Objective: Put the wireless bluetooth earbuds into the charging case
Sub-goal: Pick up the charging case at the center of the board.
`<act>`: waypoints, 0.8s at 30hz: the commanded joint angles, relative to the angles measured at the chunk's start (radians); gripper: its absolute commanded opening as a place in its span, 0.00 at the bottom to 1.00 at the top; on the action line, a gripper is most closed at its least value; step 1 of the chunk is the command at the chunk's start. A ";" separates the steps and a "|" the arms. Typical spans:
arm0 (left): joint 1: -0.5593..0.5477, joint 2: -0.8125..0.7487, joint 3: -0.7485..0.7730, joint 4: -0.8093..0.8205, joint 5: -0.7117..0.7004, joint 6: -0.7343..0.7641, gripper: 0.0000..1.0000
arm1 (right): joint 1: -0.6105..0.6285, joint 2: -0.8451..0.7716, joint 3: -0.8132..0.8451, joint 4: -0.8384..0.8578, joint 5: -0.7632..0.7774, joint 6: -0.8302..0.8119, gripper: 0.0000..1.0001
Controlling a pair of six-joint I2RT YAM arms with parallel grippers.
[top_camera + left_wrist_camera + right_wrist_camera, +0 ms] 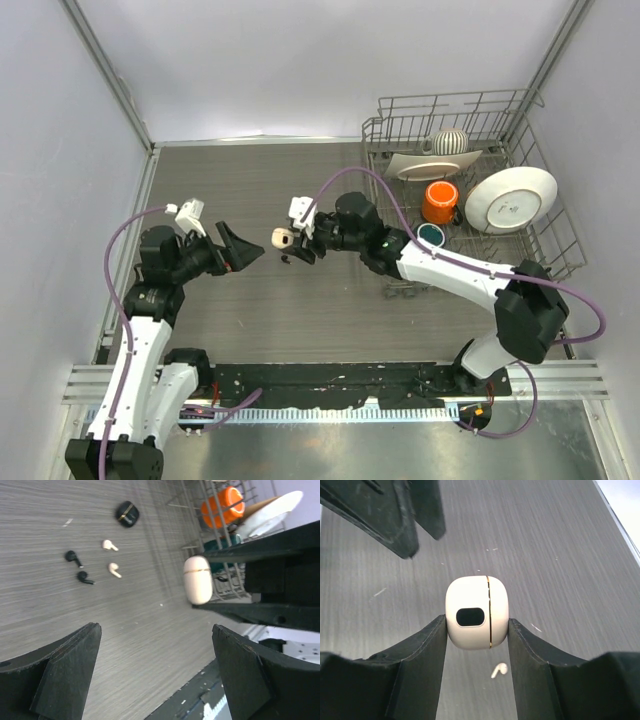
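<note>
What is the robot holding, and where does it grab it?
Right end effector pinches the white case by opposite sides; left end effector holds nothing.

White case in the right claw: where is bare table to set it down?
Bare table lies behind the left claw and right claw up to the back wall, and nearer, between them and the base rail. Crowded: the earbuds and black case beside the dish rack.

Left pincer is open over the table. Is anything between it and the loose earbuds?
Nothing visible: bare table lies between the left pincer and the four earbuds. The black case sits beyond them. The white case, held off to the side in the right pincer, looks shut, so its lid blocks insertion.
</note>
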 commanded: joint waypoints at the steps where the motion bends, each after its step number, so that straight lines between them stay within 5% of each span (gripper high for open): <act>1: 0.002 -0.028 -0.037 0.221 0.183 -0.150 0.96 | 0.041 -0.060 -0.036 0.106 0.064 0.063 0.01; 9: -0.013 -0.027 -0.085 0.341 0.200 -0.217 0.91 | 0.061 -0.092 -0.045 0.116 0.051 0.095 0.01; 24: -0.092 0.082 -0.013 0.329 0.160 -0.216 0.84 | 0.081 -0.126 -0.053 0.106 0.022 0.089 0.01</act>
